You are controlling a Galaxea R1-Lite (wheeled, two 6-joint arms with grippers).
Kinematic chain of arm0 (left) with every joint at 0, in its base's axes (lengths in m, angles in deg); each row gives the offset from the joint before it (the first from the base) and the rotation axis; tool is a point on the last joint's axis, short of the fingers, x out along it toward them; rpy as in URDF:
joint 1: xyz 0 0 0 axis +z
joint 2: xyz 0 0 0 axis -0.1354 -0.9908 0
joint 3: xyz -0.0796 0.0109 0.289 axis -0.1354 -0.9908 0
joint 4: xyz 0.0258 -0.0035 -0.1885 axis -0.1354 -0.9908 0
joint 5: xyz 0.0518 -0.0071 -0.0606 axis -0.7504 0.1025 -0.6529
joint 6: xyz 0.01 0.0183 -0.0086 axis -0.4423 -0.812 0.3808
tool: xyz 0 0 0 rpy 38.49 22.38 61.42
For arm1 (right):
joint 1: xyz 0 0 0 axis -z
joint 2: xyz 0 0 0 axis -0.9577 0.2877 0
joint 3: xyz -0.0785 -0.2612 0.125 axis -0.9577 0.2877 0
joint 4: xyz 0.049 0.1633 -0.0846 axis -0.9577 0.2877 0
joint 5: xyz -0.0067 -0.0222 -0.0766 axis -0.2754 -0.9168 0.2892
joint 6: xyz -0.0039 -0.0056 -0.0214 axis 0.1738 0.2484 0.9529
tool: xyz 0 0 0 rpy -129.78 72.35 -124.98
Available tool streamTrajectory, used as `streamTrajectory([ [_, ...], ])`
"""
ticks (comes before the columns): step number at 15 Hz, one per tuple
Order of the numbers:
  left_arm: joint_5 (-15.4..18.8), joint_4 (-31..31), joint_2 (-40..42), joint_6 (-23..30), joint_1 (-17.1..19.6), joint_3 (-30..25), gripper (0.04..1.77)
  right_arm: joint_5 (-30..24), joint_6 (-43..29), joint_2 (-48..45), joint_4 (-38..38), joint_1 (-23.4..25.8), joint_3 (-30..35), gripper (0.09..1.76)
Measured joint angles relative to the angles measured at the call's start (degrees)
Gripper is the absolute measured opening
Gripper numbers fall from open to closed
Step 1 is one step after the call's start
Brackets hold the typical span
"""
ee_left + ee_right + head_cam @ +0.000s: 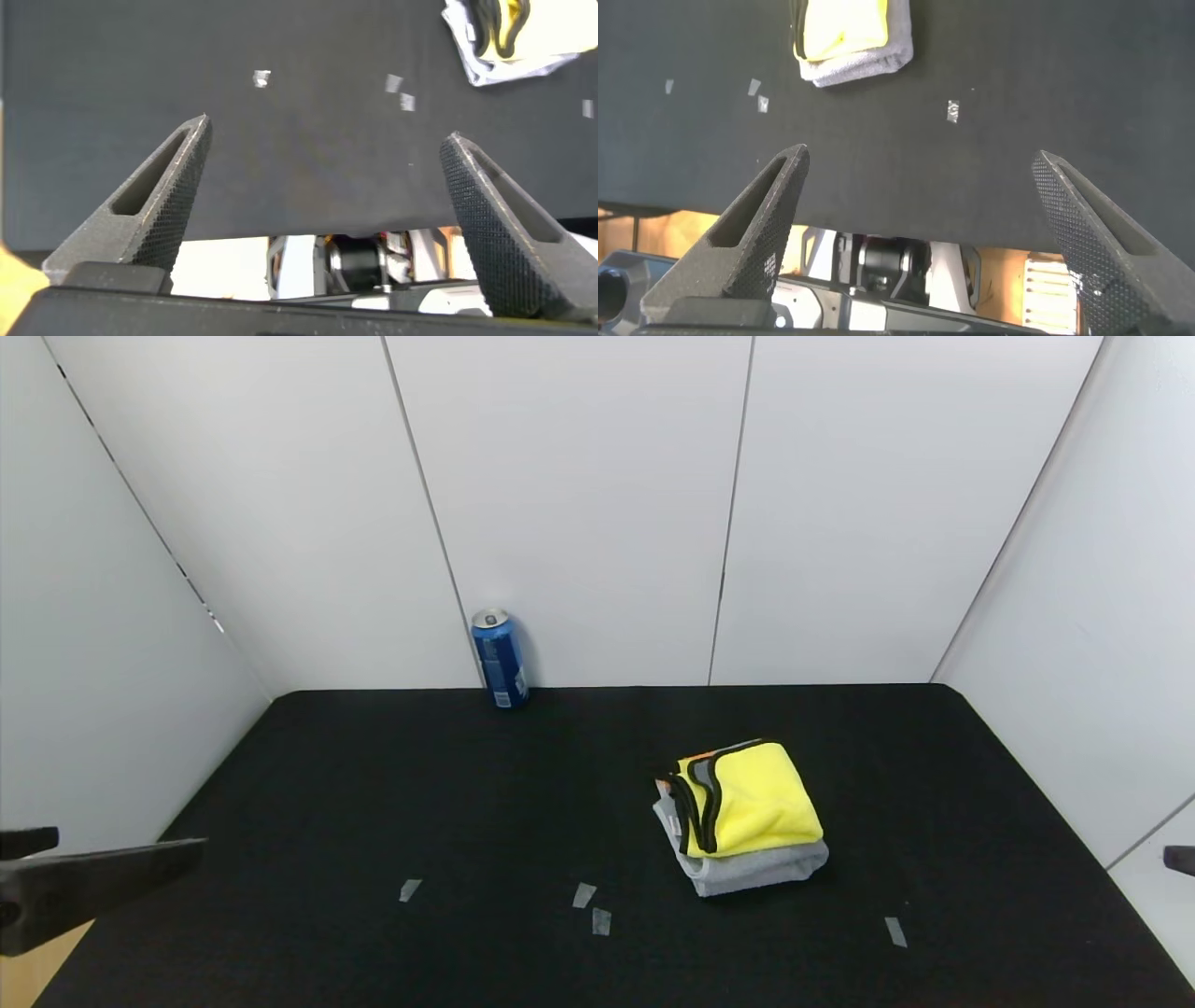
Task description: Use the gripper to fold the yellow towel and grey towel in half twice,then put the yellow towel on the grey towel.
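Left wrist view shows the left gripper [322,163] with its two dark textured fingers [149,201] spread wide, nothing between them, hanging over the near edge of the black table mat [308,112]. In the head view this gripper [121,868] reaches in low at about nine o'clock of the scene, over the mat's near-left corner and well apart from the towels.

Right wrist view shows the right gripper [920,191] likewise spread wide, its fingers [752,224] holding nothing, poised above the mat's near edge. In the head view only a small dark tip of it [1179,860] shows at the three o'clock edge, beyond the mat.

Out from the grippers, the two towels sit in one stack on the mat, right of centre, toward four o'clock from the mat's middle. The grey towel [747,870] lies folded at the bottom, directly on the mat, its grey layers showing along the near and left sides. The yellow towel [761,798] rests folded on top of it, touching it, its black edge trim and a strip of grey reverse curling along the left side. A little orange peeks out at the stack's left edge.

Small pale tape marks [583,895] dot the mat near its front edge. Far back, at about eleven o'clock from the towels, a blue can [499,658] stands upright against the white wall panels [579,504], well apart from the stack.
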Motion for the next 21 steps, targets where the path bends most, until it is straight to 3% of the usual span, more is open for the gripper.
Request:
streamTrajectory([
  [5,-0.1,-0.7,7.5,-1.6,4.0,-3.4,1.72,0.0,0.0,-7.6,1.1,1.9,3.1,1.71],
  [13,0.9,-11.0,20.0,-2.0,12.0,-5.4,1.72,-0.6,-0.2,-19.6,8.4,5.2,4.4,1.71],
  [15,3.3,-12.2,23.2,-3.5,15.1,-5.6,1.72,-0.7,-0.2,-22.7,10.5,5.8,4.8,1.71],
  [19,11.8,-11.8,30.5,-8.3,22.1,-8.6,1.72,-0.7,-0.3,-29.0,15.5,6.1,5.7,1.71],
  [21,13.8,-11.6,33.5,-9.2,23.6,-10.6,1.72,-0.7,-0.3,-32.0,17.3,6.1,6.4,1.71],
])
